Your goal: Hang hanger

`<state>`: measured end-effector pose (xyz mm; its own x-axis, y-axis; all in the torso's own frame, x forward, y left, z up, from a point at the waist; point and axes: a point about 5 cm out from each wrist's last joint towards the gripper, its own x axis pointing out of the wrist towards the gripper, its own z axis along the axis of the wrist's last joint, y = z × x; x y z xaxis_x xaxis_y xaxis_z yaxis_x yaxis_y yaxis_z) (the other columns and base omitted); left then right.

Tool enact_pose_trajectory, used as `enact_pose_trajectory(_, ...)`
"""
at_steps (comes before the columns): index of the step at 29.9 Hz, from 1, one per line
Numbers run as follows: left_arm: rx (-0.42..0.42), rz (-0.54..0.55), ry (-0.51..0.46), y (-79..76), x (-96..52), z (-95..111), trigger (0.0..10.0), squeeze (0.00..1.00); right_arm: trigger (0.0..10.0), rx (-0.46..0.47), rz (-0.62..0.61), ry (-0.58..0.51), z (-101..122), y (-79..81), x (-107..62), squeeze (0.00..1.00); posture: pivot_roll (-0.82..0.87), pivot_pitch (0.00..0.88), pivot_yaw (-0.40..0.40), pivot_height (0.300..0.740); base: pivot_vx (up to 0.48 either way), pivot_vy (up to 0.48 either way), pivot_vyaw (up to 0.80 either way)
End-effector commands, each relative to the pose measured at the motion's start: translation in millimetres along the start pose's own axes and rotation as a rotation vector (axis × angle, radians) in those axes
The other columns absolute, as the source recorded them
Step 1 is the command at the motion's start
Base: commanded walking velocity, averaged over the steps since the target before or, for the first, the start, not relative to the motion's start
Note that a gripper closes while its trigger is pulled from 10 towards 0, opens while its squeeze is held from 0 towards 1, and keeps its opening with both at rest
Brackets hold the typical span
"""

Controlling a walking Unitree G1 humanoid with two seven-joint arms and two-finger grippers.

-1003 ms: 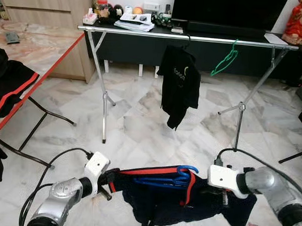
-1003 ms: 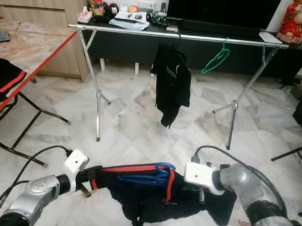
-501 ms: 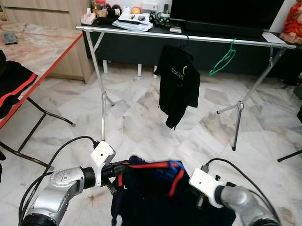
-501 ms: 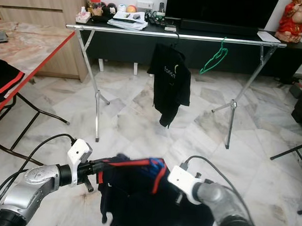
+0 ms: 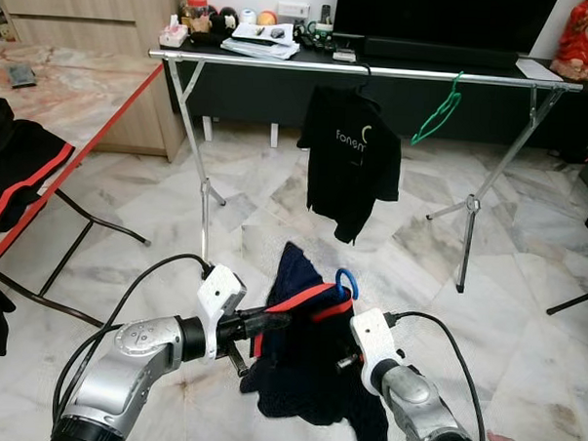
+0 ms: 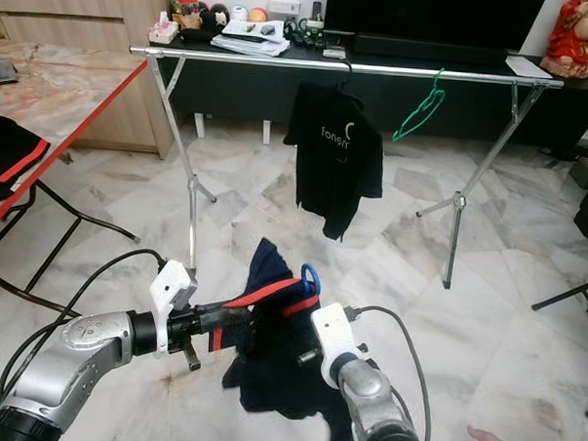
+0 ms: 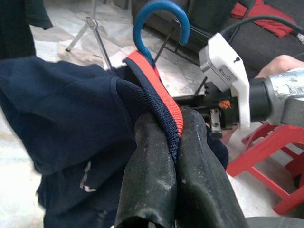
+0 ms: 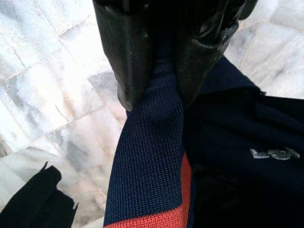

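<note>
Navy shirt (image 5: 302,377) (blue hanger (image 7: 159,19)), 2 end effectors clamping

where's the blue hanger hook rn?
The blue plastic hanger hook pokes up from the navy shirt with red-trimmed collar, low centre in the eye views, between the left pincer and right pincer, short of the metal clothes rail.

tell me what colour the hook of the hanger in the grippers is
Blue; the hanger hook shows best in the left wrist view.
</note>
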<state>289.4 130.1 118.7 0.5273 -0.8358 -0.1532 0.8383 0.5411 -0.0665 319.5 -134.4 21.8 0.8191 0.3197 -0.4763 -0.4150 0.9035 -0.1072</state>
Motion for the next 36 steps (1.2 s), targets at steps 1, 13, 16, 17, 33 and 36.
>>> enact_pose_trajectory(1, -0.012, -0.057, -0.018, -8.6, 2.3, 3.2, 3.3, 1.00, 0.0, 0.053, -0.043, -0.024, 4.8, -5.8, 0.2, 0.00, -0.02, 0.089, -0.009, 0.740, 0.000, 0.000, 0.00)
enact_pose_trajectory(13, -0.030, -0.122, -0.011, -20.9, 3.7, 5.5, 10.0, 1.00, 0.0, 0.166, -0.096, -0.059, 9.8, -10.0, 1.0, 0.00, -0.01, 0.095, -0.010, 0.740, 0.000, 0.000, 0.00)
enact_pose_trajectory(16, -0.022, -0.114, -0.008, -20.0, 2.5, 6.5, 10.0, 1.00, 0.0, 0.156, -0.091, -0.067, 12.1, -10.2, 1.4, 0.00, -0.01, 0.097, -0.013, 0.740, 0.000, 0.000, 0.00)
enact_pose_trajectory(17, -0.019, -0.109, -0.007, -19.5, 1.9, 6.8, 10.0, 1.00, 0.0, 0.152, -0.088, -0.069, 12.7, -10.3, 1.4, 0.00, -0.01, 0.096, -0.013, 0.740, 0.000, 0.000, 0.00)
enact_pose_trajectory(33, 0.021, -0.019, 0.053, 4.8, -27.2, 6.4, 10.0, 1.00, 0.0, -0.257, 0.333, -0.117, 39.1, -38.5, -17.1, 0.00, -0.02, 0.094, -0.022, 0.740, 0.000, 0.000, 0.00)
enact_pose_trajectory(36, 0.025, -0.016, 0.061, 5.9, -29.4, 5.5, 10.0, 1.00, 0.0, -0.309, 0.438, -0.076, 34.4, -42.6, -23.8, 0.00, -0.01, 0.092, -0.023, 0.740, 0.000, 0.000, 0.00)
